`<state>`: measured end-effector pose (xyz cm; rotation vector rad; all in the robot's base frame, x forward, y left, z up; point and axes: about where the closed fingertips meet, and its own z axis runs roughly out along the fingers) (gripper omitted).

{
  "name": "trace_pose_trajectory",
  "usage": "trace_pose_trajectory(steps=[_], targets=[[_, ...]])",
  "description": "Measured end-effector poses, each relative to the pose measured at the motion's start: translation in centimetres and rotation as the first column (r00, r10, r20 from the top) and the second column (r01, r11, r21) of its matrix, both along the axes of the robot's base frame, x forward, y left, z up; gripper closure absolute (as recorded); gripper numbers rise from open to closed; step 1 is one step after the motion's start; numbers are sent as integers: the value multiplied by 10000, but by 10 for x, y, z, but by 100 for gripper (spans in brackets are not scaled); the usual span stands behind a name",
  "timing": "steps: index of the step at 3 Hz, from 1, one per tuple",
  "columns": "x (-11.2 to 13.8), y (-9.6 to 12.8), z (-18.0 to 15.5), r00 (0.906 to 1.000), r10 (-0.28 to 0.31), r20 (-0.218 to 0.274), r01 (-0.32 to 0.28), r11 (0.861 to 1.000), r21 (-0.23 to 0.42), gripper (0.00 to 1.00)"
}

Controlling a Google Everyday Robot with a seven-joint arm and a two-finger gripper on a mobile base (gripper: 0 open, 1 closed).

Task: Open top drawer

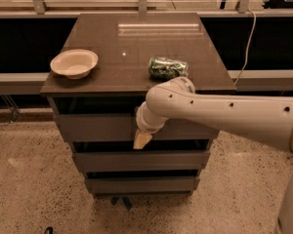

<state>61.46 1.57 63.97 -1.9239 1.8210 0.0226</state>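
The top drawer (93,126) is the widest dark grey-brown front, just under the cabinet's top, with a dark gap above it. Its front stands about level with the two smaller fronts below, and no interior shows. My gripper (142,139) hangs at the end of the white arm (219,112), which reaches in from the right. Its tan tip sits against the lower edge of the top drawer's front, near the middle. The arm hides part of the right half of that front.
On the cabinet top (136,48) a white bowl (73,63) sits at the front left and a crushed green can (167,67) lies at the front right. The middle drawer (112,161) and bottom drawer (136,184) are below. Speckled floor surrounds the cabinet.
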Motion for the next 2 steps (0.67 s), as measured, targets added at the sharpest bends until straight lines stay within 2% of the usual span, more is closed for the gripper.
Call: trace_pose_trajectory(steps=[1, 2], targets=[[-3, -1, 1, 10000, 46, -79, -47, 10000, -22, 33], [-22, -5, 14, 9989, 352, -295, -349, 9993, 116, 33]])
